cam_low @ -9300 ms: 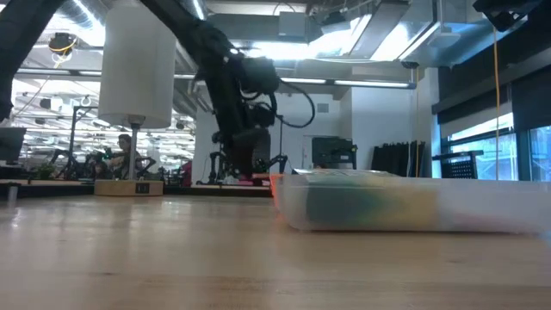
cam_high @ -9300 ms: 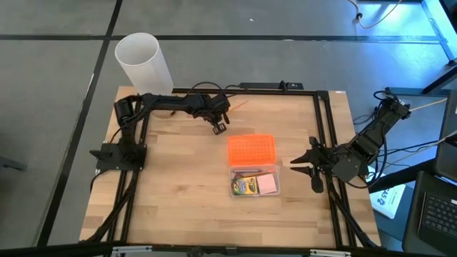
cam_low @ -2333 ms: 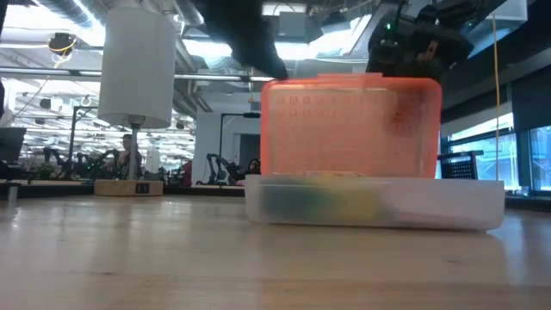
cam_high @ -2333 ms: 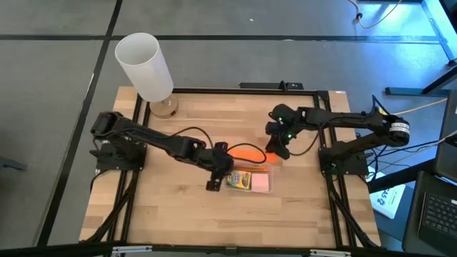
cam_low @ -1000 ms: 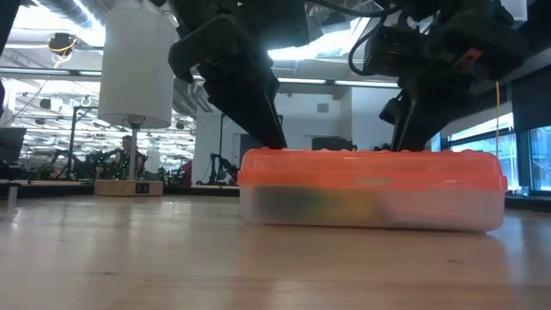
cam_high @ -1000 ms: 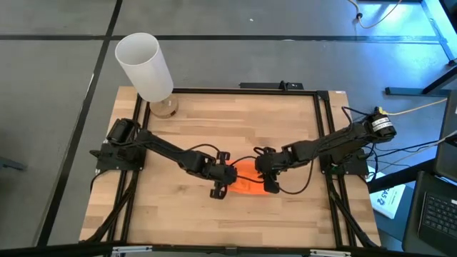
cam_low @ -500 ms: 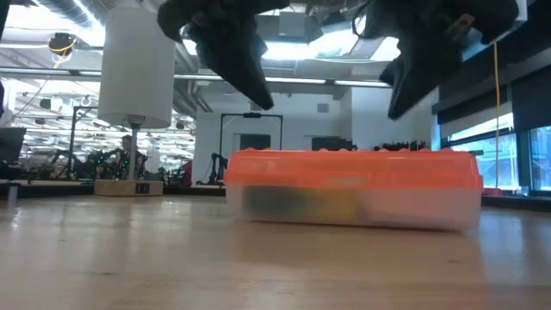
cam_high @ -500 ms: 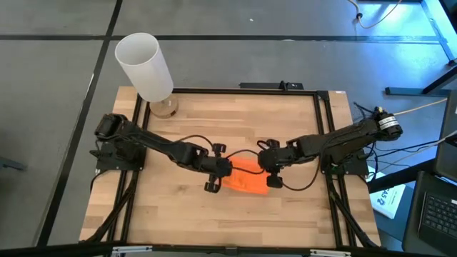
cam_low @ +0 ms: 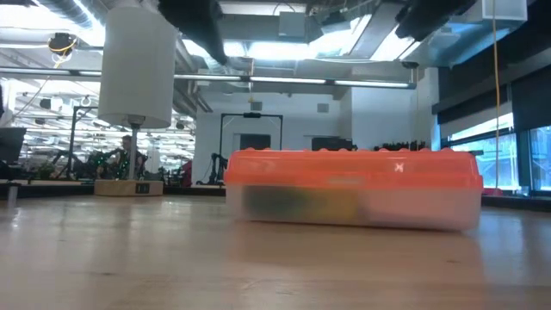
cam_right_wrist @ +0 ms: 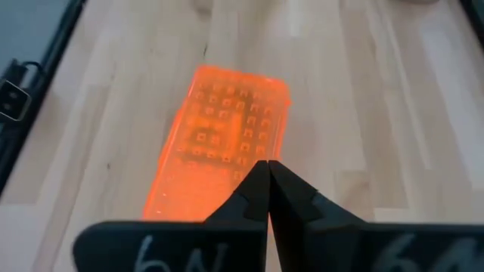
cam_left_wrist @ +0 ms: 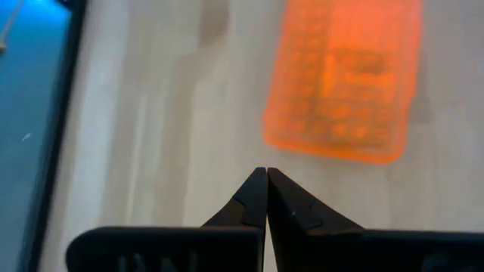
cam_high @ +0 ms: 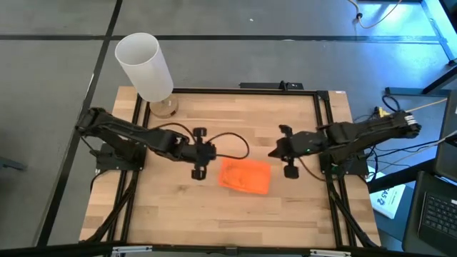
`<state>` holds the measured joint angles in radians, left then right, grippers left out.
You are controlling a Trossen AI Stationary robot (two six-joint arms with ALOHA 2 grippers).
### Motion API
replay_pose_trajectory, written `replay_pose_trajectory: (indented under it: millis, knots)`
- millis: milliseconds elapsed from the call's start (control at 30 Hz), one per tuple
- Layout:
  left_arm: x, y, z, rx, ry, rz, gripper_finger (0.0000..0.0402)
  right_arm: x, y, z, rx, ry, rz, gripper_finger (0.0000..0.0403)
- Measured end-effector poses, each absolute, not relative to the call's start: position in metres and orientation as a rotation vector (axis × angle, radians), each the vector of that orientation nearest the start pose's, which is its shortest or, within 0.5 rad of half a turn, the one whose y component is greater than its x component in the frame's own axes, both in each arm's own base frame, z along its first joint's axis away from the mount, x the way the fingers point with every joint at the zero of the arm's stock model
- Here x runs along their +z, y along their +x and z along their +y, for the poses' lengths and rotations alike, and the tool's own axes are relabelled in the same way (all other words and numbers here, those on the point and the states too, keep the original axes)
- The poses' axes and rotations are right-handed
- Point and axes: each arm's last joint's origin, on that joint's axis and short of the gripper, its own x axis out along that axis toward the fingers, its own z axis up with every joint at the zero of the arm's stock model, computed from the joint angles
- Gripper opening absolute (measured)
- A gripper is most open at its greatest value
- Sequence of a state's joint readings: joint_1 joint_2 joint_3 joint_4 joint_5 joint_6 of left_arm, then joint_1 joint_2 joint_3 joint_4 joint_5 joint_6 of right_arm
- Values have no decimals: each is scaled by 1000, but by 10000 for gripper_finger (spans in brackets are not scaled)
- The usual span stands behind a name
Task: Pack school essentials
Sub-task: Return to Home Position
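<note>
A clear plastic box with its orange lid [cam_high: 244, 175] down rests flat on its bottom in the middle of the table. In the low view the school essentials show only as a green and yellow blur [cam_low: 301, 202] through the box's clear wall. My left gripper [cam_high: 213, 152] hangs shut above the table, just left of the box. My right gripper [cam_high: 272, 152] hangs shut just right of it. Both wrist views look down past shut fingertips, the left gripper [cam_left_wrist: 267, 172] and the right gripper [cam_right_wrist: 268, 164], onto the orange lid [cam_right_wrist: 223, 151].
A tall white cylinder [cam_high: 145, 68] stands at the table's far left corner. Black frame rails [cam_high: 321, 128] run along the table's left, right and far sides. Bare wood lies in front of and behind the box.
Both grippers have risen off the orange lid and drawn apart, the left toward the table's left edge, the right toward its right edge. The box has slid a little toward the left and turned slightly, and now lies untouched with its lid down.
</note>
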<state>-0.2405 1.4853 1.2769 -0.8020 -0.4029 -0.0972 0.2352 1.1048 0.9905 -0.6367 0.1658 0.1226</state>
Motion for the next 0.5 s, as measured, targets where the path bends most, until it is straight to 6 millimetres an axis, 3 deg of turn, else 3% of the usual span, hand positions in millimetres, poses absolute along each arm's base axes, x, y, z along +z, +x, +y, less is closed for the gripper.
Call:
replay_pose_trajectory:
  millis: [167, 500]
  knots:
    - [296, 260, -53, 292, 207, 946, 0, 306, 194, 42, 34, -38, 655, 4]
    - [289, 182, -36, 316, -2, 696, 0, 272, 144, 30, 38, 71, 405, 3]
